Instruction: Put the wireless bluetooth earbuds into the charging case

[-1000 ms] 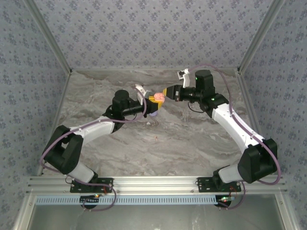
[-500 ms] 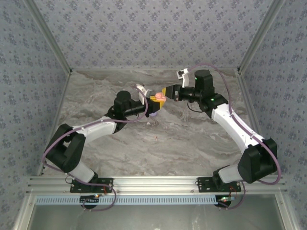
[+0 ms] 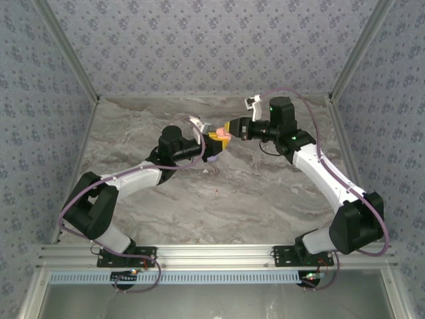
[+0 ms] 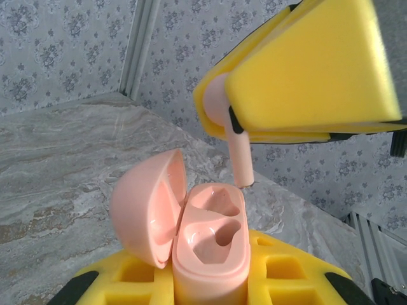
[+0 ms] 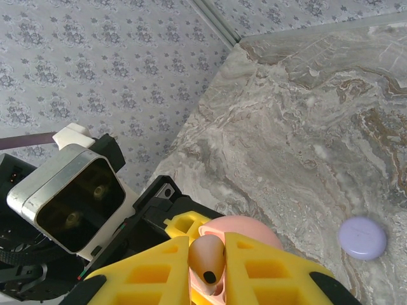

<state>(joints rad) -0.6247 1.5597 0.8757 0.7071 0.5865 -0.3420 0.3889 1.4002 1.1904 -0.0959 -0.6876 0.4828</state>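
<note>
Top view: your left gripper (image 3: 212, 138) and right gripper (image 3: 228, 127) are meeting nose to nose above the far middle of the marble table (image 3: 265, 199).

Left wrist view: your left gripper (image 4: 210, 283) is clamping the pink charging case (image 4: 210, 238) upright between its yellow pads, its fingers closed narrowly on the case body. The lid (image 4: 149, 213) is standing open, hinged to the left, and both sockets are lying bare. Your right gripper (image 4: 254, 111) is coming in from above, its pads pinching a pale pink earbud (image 4: 240, 159) by the head. The stem is pointing down, with its tip hanging just over the rim of the far socket; you cannot tell whether it is touching.

Right wrist view: the earbud (image 5: 206, 257) is sitting squeezed between your right gripper's pads, with the case just beneath it. A lilac disc (image 5: 362, 237) is lying on the table off to the right, well apart from the case.
</note>
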